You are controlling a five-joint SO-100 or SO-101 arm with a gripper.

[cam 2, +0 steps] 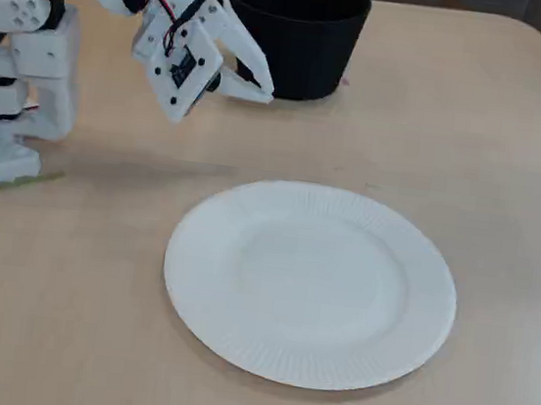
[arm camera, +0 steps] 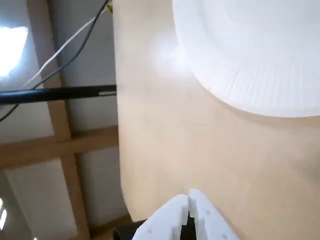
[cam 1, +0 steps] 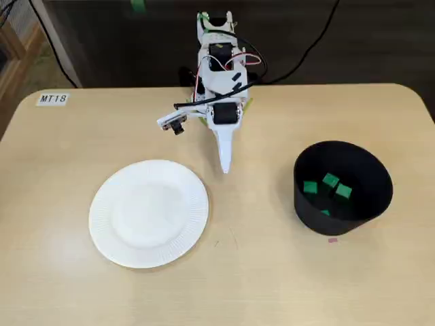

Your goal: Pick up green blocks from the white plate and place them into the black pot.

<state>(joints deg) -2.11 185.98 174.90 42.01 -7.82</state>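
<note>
I take the white plate [cam 1: 148,212] as the reference point. In a fixed view it lies nearest the front edge of the table [cam 1: 272,292], and its surface is bare. The wrist view shows the same: only plain ribbed rim and flat centre [arm camera: 260,50].

Right of the plate and slightly farther back stands the black pot [cam 1: 340,226]. The green blocks [cam 1: 331,180] lie on the pot's floor; I count at least four (one is partly cut off by the near wall). A small pink mark [cam 1: 332,240] sits on the table just in front of the pot.

Behind the plate's right edge, the gripper [cam 1: 225,168] slants forward over bare table. Its fingers [arm camera: 172,215] are pressed together with nothing between them.

Farther back behind the plate stands the arm base [cam 1: 217,51]. A label reading MT18 [cam 1: 53,98] lies at the far left corner.
</note>
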